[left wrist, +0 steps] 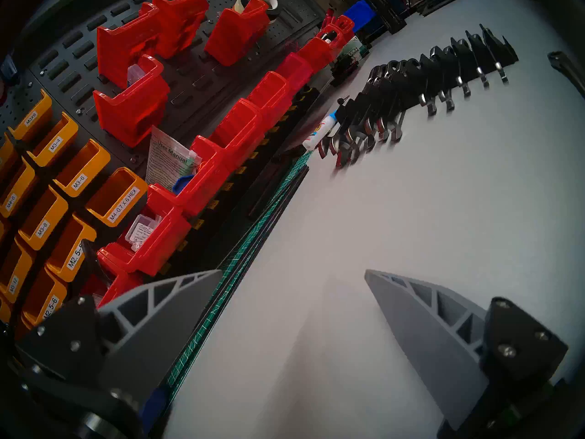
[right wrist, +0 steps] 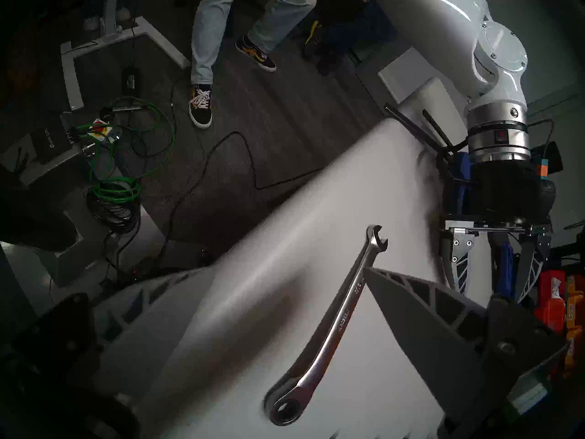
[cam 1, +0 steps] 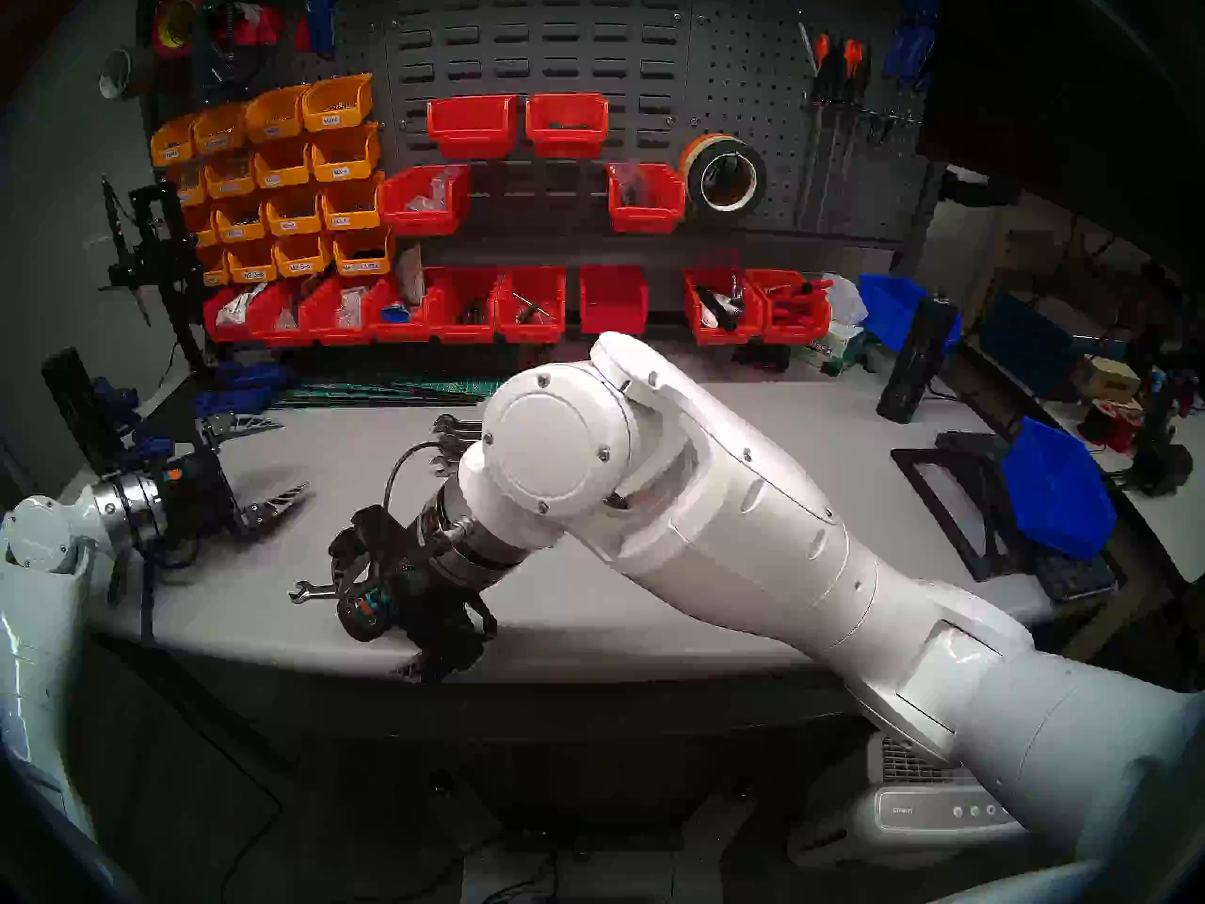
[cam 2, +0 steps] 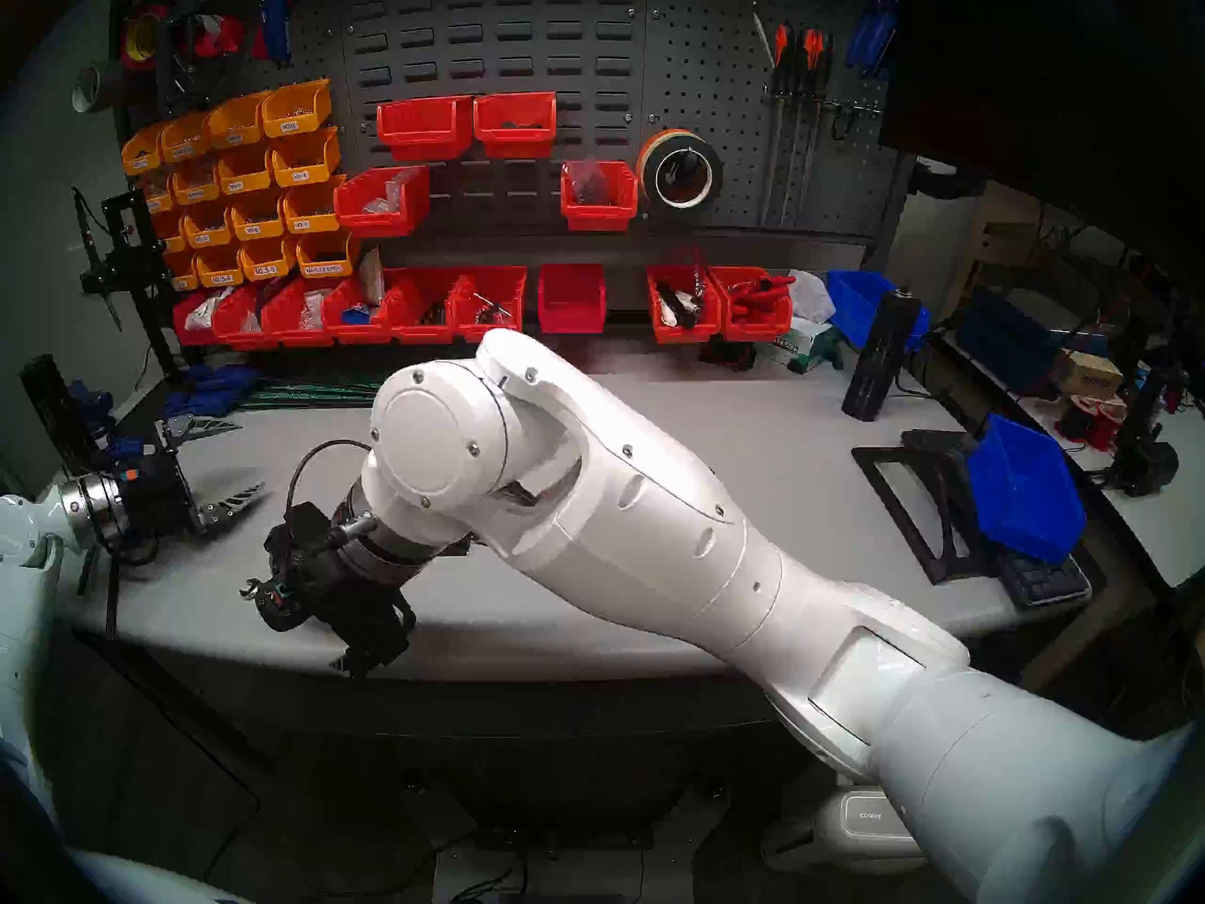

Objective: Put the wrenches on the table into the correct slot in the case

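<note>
A chrome combination wrench (right wrist: 335,327) lies flat on the grey table (cam 1: 750,426) near its front left edge. Its open jaw (cam 1: 303,591) points toward my left arm. My right gripper (right wrist: 285,270) is open and hangs low over the wrench. One finger (right wrist: 411,318) is right beside the shaft and the other is toward the table edge. It holds nothing. The black case (left wrist: 493,45) lies farther back, with several wrenches (left wrist: 373,112) in its grooves; in the head views my right arm mostly hides it. My left gripper (cam 1: 290,456) is open and empty at the left.
Red bins (cam 1: 535,302) and orange bins (cam 1: 293,172) line the pegboard behind. A green cutting mat (cam 1: 391,390) lies at the back left, with a glue bottle (left wrist: 319,131) near the case. A blue bin (cam 1: 1056,492) on a black frame stands at the right.
</note>
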Action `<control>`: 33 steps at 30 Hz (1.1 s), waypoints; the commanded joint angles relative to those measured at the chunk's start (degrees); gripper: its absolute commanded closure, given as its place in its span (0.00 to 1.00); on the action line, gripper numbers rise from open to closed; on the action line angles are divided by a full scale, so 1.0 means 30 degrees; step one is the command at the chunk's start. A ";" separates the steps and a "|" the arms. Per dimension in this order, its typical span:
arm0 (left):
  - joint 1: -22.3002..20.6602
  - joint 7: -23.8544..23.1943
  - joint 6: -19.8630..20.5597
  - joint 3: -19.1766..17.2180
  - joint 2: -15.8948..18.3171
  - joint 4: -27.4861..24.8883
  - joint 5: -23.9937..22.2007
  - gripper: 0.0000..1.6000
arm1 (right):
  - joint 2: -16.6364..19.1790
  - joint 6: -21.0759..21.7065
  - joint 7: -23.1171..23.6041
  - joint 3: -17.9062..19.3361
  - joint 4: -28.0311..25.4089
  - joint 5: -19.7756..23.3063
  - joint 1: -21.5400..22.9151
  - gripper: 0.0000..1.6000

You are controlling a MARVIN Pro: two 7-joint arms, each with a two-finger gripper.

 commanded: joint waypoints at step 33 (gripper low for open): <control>-0.0325 0.0081 0.0026 -0.0302 0.0206 -0.0225 -0.0225 0.00 | -0.0559 0.1026 -0.0376 -0.0494 -0.0436 -0.2283 0.1415 0.00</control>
